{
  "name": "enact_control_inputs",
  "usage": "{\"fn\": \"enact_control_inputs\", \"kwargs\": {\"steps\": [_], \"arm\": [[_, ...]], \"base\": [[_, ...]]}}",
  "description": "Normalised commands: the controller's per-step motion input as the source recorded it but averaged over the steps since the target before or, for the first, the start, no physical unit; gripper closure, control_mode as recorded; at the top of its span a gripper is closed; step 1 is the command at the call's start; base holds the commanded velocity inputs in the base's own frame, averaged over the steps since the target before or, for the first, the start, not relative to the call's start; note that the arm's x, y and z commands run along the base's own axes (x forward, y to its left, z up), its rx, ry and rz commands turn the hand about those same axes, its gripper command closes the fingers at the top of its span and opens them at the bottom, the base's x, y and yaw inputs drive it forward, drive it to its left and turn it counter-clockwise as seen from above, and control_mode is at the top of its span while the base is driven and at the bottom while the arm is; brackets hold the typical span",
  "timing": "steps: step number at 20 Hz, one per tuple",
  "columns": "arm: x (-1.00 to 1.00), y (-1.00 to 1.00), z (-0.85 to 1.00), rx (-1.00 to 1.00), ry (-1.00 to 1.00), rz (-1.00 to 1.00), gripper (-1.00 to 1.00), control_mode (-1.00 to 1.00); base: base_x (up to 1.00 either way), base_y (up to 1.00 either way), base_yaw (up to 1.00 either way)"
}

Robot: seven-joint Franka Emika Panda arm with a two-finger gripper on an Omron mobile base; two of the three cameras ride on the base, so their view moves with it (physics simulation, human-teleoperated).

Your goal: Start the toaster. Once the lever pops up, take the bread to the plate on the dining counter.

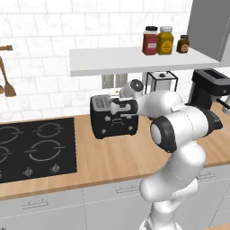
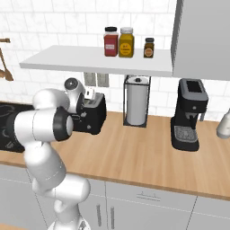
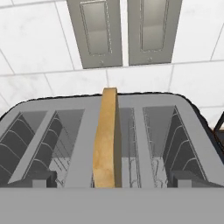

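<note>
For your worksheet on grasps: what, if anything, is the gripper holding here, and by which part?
Nothing is held. The gripper is open above the toaster, and the bread stands untouched in a slot.

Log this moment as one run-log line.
gripper: open, above toaster | bread: upright in slot | plate: unseen | stage: bread not yet grasped

Kitchen setting. A light-wood bench (image 2: 148, 152) runs along a wall of white marbled tiles (image 1: 45, 40), above grey cabinet fronts (image 1: 49, 204) with bar handles. A black stovetop (image 1: 36, 148) is set into the bench at left. A white wall shelf (image 2: 94, 60) carries three jars (image 2: 126, 42); beneath it are two grey wall outlets (image 3: 127, 33). A paper-towel holder (image 2: 136, 107) and a black coffee machine (image 2: 191, 114) stand on the bench; wooden utensils (image 1: 6, 85) hang at far left.
</note>
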Motion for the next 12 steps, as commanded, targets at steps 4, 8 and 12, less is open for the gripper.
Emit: {"fn": "enact_control_inputs", "kwargs": {"steps": [4, 8, 12], "arm": [[0.10, 0.00, -0.12, 0.00, 0.01, 0.00, 1.00, -1.00], [0.09, 0.00, -0.01, 0.00, 0.00, 0.00, 1.00, -1.00], [0.05, 0.00, 0.00, 0.00, 0.00, 0.00, 1.00, -1.00]], "base": [[0.00, 0.00, 0.00], [0.00, 0.00, 0.00], [0.00, 0.00, 0.00]]}}
